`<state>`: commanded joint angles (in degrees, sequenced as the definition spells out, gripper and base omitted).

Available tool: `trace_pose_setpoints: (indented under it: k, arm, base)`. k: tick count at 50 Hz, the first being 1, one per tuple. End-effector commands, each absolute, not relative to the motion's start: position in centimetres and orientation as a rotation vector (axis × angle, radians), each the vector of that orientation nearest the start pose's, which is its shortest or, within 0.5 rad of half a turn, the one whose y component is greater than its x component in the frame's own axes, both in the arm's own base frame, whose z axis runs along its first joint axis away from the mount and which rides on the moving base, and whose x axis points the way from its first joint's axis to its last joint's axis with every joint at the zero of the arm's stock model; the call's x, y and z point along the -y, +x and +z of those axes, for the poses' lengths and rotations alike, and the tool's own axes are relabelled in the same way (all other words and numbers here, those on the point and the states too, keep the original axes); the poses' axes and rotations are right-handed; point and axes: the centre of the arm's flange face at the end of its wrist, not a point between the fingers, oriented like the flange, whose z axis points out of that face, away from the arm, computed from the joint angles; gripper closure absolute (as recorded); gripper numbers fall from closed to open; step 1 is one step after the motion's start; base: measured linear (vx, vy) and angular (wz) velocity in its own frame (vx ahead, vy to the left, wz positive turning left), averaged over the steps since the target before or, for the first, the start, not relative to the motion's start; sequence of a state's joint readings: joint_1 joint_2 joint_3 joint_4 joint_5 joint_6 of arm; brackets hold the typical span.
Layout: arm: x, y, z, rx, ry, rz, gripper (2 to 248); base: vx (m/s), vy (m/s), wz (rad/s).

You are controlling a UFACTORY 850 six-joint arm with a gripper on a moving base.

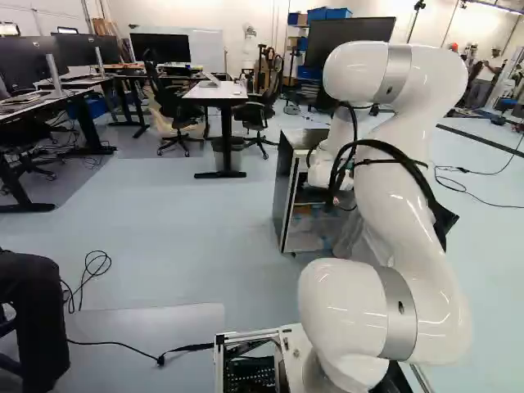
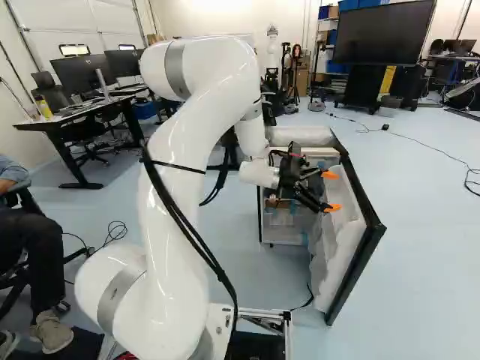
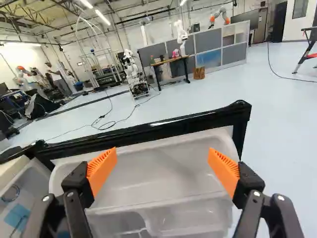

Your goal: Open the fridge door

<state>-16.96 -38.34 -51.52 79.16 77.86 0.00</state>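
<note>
The small fridge (image 1: 288,192) stands ahead of the arm, and its black-edged door (image 2: 358,244) is swung wide out to the right in the right base view. My gripper (image 2: 330,191) is inside the opening, facing the door's inner side. In the wrist view the gripper (image 3: 162,171) stands open, its orange pads far apart with nothing between them. Ahead of the fingers lies the door's white inner liner with its shelf bins (image 3: 163,173), bounded by the black door edge (image 3: 148,130). Whether a fingertip touches the liner I cannot tell.
Desks (image 1: 217,92) and office chairs stand beyond the fridge to the left. A seated person is at the left of both base views. A large screen (image 2: 384,34) stands at the back, and cables cross the floor. In the wrist view, another robot (image 3: 134,74) stands far off.
</note>
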Motion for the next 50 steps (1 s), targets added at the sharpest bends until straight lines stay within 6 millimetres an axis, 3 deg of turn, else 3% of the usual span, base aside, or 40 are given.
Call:
trace_pose_setpoints:
  k: [26, 50]
  arm:
    - [17.8, 42.2, 27.8, 1.443, 1.284, 1.251, 3]
    - [17.2, 41.7, 27.9, 1.431, 1.303, 1.254, 3]
  base:
    - [0.000, 0.000, 0.000]
    - [0.000, 0.000, 0.000]
